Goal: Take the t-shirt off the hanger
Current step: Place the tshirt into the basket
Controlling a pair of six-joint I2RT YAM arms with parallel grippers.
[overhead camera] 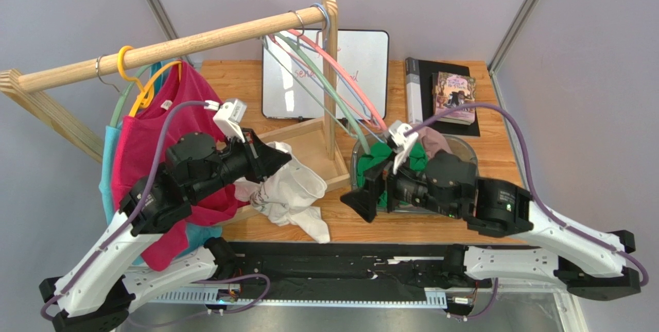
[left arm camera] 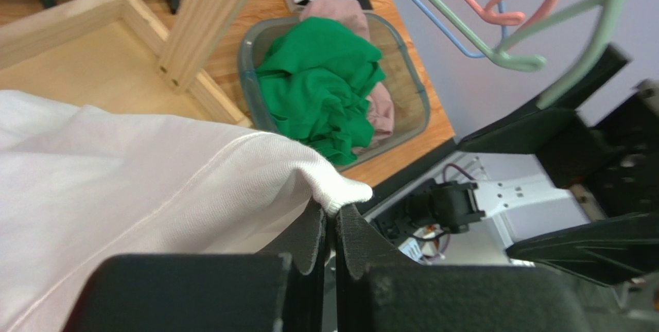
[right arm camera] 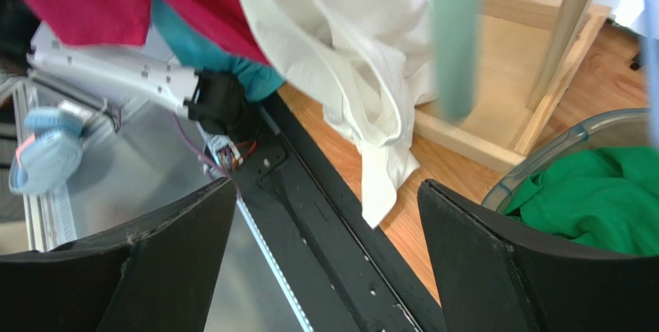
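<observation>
- The left pincer [left arm camera: 334,220] is pressed together on a folded edge of the white t-shirt [left arm camera: 116,185]. In the top view its tips are uncovered, in front of the cloth.
- The t-shirt hangs bunched from that grip, its tail reaching the near edge of the surface [overhead camera: 363,228]. Whether it rests there is hard to tell.
- The right pincer [right arm camera: 325,193] is spread wide and holds nothing.
- A mint hanger [right arm camera: 456,38] crosses close to its lens, blurred and cut off at the top.

Left arm [overhead camera: 155,202] jaws clamped, right arm [overhead camera: 541,224] jaws spread wide.
</observation>
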